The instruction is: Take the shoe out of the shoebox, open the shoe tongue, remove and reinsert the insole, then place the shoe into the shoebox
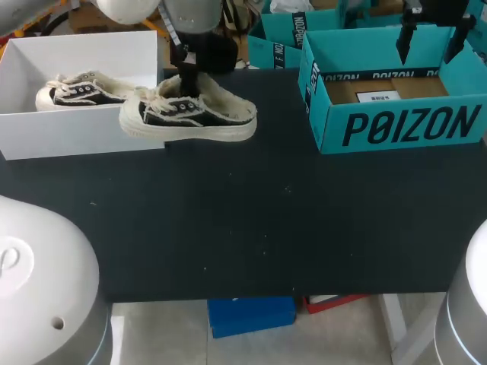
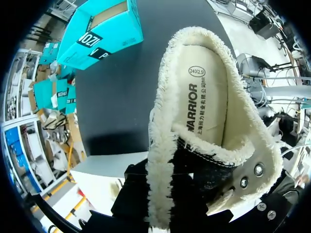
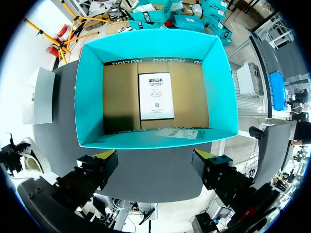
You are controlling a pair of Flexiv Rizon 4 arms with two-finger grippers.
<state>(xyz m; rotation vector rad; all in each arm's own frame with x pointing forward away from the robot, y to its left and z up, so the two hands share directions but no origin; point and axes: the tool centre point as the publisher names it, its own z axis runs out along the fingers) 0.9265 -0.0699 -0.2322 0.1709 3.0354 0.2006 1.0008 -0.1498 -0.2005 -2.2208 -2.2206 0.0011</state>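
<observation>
1. Left gripper [image 1: 186,88]: it reaches down into the opening of the shoe [image 1: 188,114] and is closed on its fleece collar. In the left wrist view the black fingers straddle the lining, and the yellow tips are hidden by it.
2. Shoe: it hangs at the right front corner of the white shoebox [image 1: 76,135] and overlaps that corner in the head view. Its toe points left and its heel points toward the middle of the table [image 1: 251,228]. The sole hangs well above the table.
3. Progress: you may count the first step, taking the shoe out, as all but done. A second shoe [image 1: 80,93] lies inside the white shoebox. The insole [image 2: 206,92] lies flat in the held shoe and the tongue is not yet opened. Opening the tongue, the insole work and the return to the box are therefore all left to do.
4. Right gripper [image 3: 155,160]: its fingers are spread wide and hold nothing. It hangs above the teal shoebox [image 1: 403,125], well apart from the shoe. That box shows only a white card on its brown floor.
5. Edges and room: the right wall of the white shoebox is just beside the shoe, so keep the heel off it when you swing. The broad dark stretch of table between the two boxes looks like your best working room. Mind the teal walls beneath the right fingers, and the table's near edge.
</observation>
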